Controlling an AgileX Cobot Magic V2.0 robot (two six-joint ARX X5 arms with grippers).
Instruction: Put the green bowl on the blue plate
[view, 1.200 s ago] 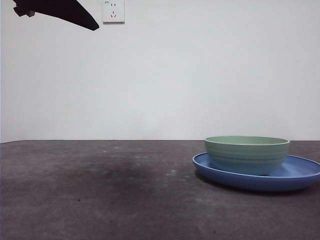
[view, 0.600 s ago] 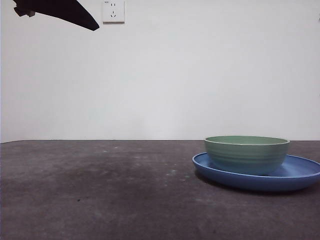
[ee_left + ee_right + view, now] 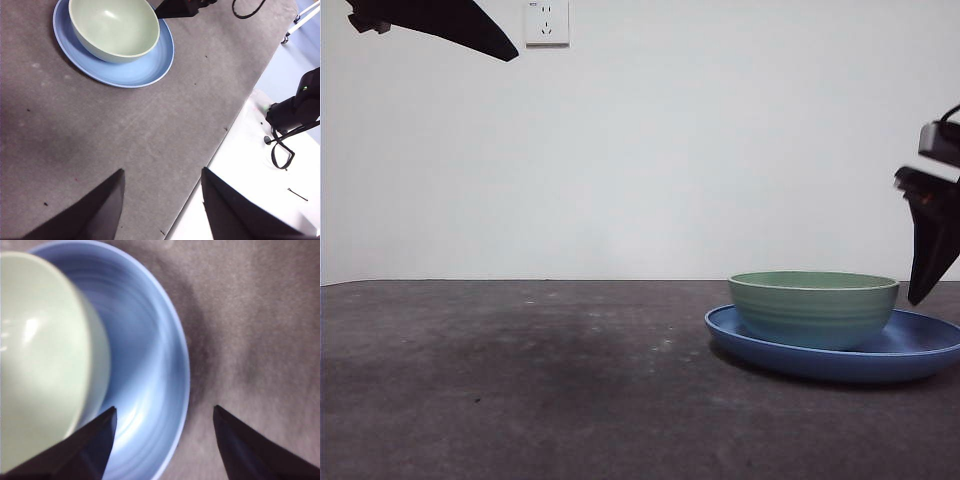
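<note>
The green bowl (image 3: 813,308) sits upright in the blue plate (image 3: 920,350) at the table's right side. My right gripper (image 3: 926,262) hangs open at the right edge of the front view, just above the plate's rim and beside the bowl, touching neither. From its wrist camera the bowl (image 3: 35,365) and plate (image 3: 150,360) lie close below the open right gripper (image 3: 165,435), which holds nothing. My left gripper (image 3: 162,197) is open and empty, high and far from the bowl (image 3: 114,27) and plate (image 3: 137,70).
The left arm shows as a black tip (image 3: 440,22) at the top left corner. A wall socket (image 3: 547,20) is on the white wall. The table edge (image 3: 225,135) runs near the left gripper, with the floor and stand parts beyond it.
The right gripper has come into the front view at the right edge, beside the bowl. Bowl, plate and left arm have not moved.
</note>
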